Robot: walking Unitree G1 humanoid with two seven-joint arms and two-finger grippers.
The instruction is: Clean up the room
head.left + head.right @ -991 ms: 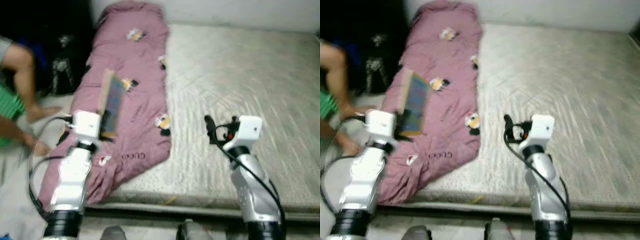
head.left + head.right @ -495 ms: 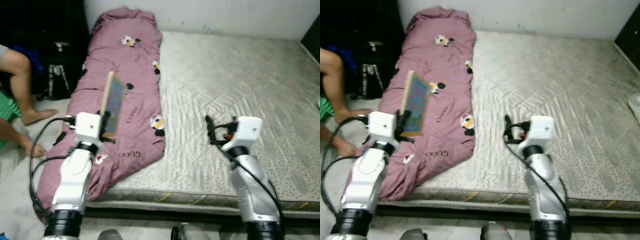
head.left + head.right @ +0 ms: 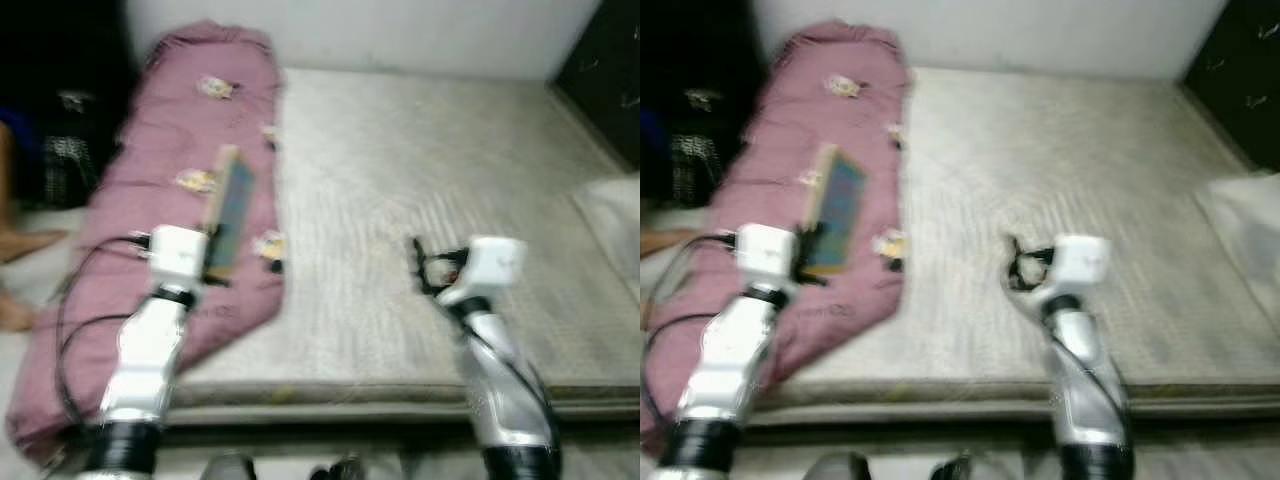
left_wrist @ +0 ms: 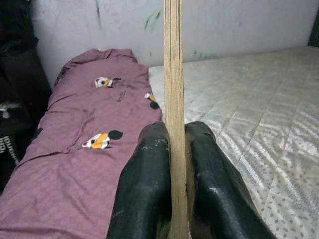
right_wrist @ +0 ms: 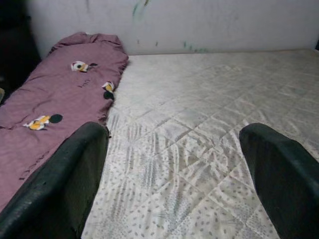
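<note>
Nearest the camera, at the foot of the bed, both silver arms reach forward over the mattress edge. On the robot's left, the left claw (image 4: 172, 189) is clamped on a thin wooden board, its two black fingers (image 4: 144, 184) pressed flat against either face; the wrist view shows the board edge-on and upright, a pale tan strip rising between them. From the head views the board stands tilted above the mauve quilt (image 3: 150, 210), its bluish side facing the robot's right. On the robot's right, the right claw (image 3: 418, 268) hovers over the bare mattress (image 3: 420, 170) with its fingers (image 5: 55, 184) spread wide apart and nothing between them. Farther on, the quilt, printed with small cartoon figures, runs along the bed's left side up to the white wall (image 3: 380, 30). On the mattress's right side lies something pale (image 3: 615, 215), blurred, with a dark shape (image 3: 605, 70) behind it.
</note>
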